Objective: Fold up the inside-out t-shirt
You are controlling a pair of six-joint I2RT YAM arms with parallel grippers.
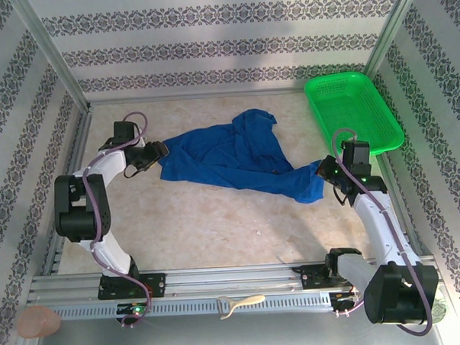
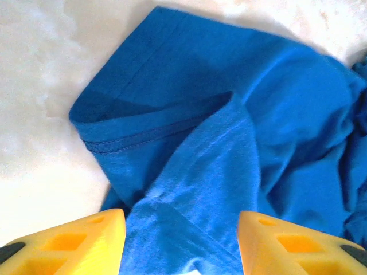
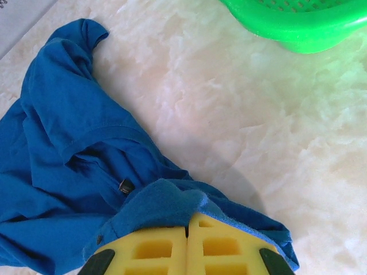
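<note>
Pinching an edge of the inside-out t-shirt (image 1: 229,157) at its closed fingertips, the right gripper (image 3: 187,222) is leaning well above the table, while the left gripper (image 2: 182,223) is hovering spread-fingered with cloth just beneath.

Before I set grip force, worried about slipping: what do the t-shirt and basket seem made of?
The t-shirt: soft knit cloth, probably cotton jersey, matte; it wrinkles and shows a stitched hem. The basket: stiff moulded plastic, glossy green, with mesh holes.
</note>
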